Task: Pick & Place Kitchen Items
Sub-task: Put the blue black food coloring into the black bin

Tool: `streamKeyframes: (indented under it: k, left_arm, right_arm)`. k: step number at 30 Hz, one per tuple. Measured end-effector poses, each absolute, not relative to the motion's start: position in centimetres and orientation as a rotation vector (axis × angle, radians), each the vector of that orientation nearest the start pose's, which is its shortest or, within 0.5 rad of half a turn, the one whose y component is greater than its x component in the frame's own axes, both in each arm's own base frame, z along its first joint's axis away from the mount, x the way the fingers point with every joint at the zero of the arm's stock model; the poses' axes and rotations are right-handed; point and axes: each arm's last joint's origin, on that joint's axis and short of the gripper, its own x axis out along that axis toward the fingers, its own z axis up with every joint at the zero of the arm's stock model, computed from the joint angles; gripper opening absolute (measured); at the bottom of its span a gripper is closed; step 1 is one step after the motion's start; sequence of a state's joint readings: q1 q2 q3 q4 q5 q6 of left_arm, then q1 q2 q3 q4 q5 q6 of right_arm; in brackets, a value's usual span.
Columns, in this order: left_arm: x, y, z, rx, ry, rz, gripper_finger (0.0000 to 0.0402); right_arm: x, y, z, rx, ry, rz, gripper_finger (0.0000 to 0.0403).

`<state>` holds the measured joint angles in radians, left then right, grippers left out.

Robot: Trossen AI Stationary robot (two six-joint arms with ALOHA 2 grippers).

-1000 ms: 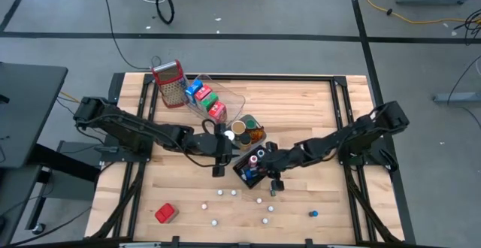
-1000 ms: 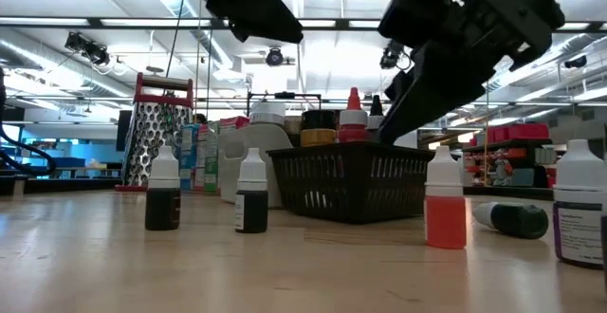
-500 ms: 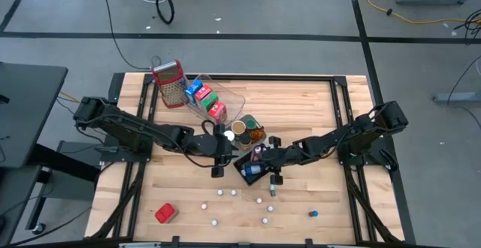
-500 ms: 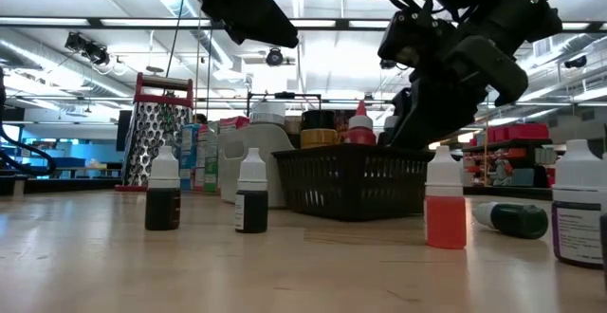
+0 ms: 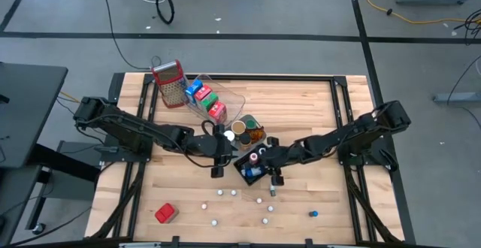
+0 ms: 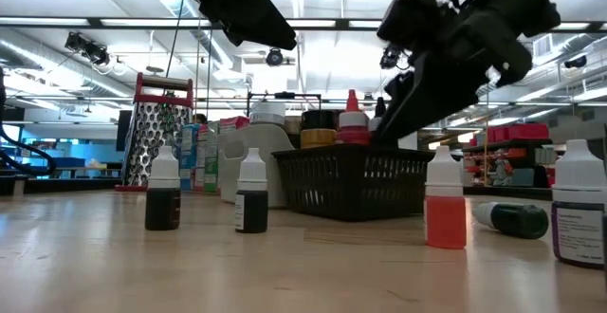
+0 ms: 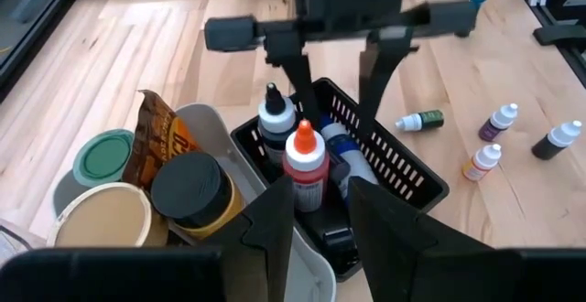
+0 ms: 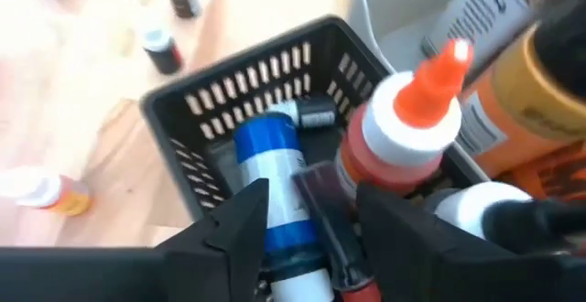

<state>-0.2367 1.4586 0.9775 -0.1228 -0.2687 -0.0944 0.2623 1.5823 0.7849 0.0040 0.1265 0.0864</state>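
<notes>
The right gripper (image 7: 334, 64) is let go above the basket (image 7: 403, 169). At its 9 o'clock, the red bottle (image 7: 304, 167) could get bumped over.

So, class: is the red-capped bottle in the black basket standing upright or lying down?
Upright. The red-capped bottle stands in the black basket, nozzle up, showing above the rim in the low view.

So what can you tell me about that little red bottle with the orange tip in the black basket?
The red bottle looks like plastic: a red body, a white collar and a pointed orange tip. It stands upright in the black basket, close beside a white-capped bottle and a blue bottle lying down. The right claw hovers open just beside it.
</notes>
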Motion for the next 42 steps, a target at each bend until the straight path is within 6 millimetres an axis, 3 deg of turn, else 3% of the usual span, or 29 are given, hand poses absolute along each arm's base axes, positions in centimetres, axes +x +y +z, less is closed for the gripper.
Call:
streamKeyframes:
  k: [6, 12, 17, 24, 29, 38, 42]
  left_arm:
    - [30.7, -6.6, 25.1, 0.059, 0.582, 0.059, 0.0116]
    - [30.7, -6.6, 25.1, 0.046, 0.58, 0.062, 0.0116]
    - [30.7, -6.6, 25.1, 0.02, 0.58, 0.072, 0.0116]
    - [30.8, -6.6, 25.2, 0.015, 0.568, 0.099, 0.0116]
    - [30.8, -6.6, 25.2, -0.009, 0.567, 0.109, 0.0116]
    - [30.8, -6.5, 25.2, -0.03, 0.565, 0.116, 0.0116]
    - [30.8, -6.5, 25.2, -0.031, 0.565, 0.116, 0.0116]
  right_arm:
    - [28.6, 8.2, 19.4, 0.001, 0.7, 0.243, 0.0185]
    - [26.3, 8.8, 23.1, 0.094, 0.625, 0.441, 0.0171]
    - [24.5, 10.3, 24.4, 0.101, 0.621, 0.525, 0.0157]
    - [22.5, 14.2, 23.3, 0.088, 0.735, 0.829, 0.015]
    - [20.3, 16.6, 22.9, -0.012, 0.757, 1.061, 0.015]
    - [17.1, 17.4, 18.1, 0.021, 0.786, 1.077, 0.015]
    - [16.2, 17.6, 17.0, -0.001, 0.649, 1.125, 0.015]
